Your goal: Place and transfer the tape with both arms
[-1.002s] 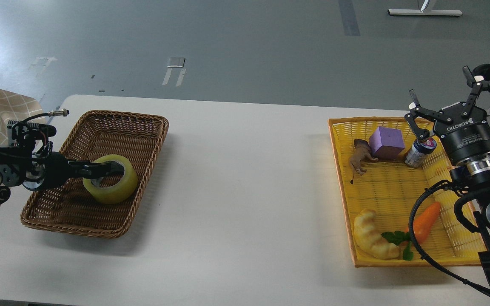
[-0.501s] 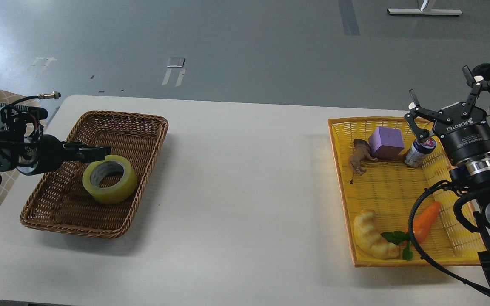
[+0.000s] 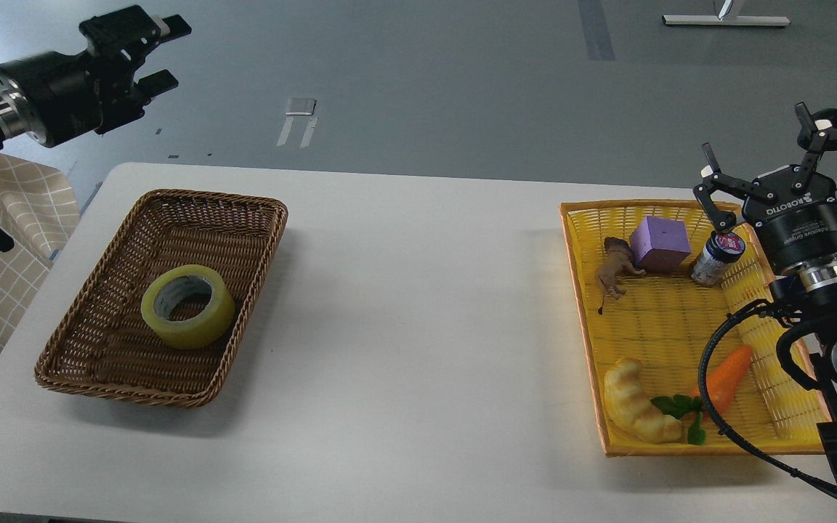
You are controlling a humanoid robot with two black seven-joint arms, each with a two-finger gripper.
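— Where is the tape roll [image 3: 187, 306]?
— Lying flat in the brown wicker basket [image 3: 164, 211] at the counter's [image 3: 418, 305] left end, core up, touched by nothing.
— The left pincer [image 3: 160, 54]?
— High above the floor, fingers apart, empty.
— And the right pincer [image 3: 778, 163]?
— Spread wide over the yellow tray's [image 3: 582, 290] far corner, near the small jar [image 3: 716, 258].

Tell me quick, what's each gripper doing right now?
Left gripper: open, empty, raised well above the tape.
Right gripper: open, empty, over the yellow basket.
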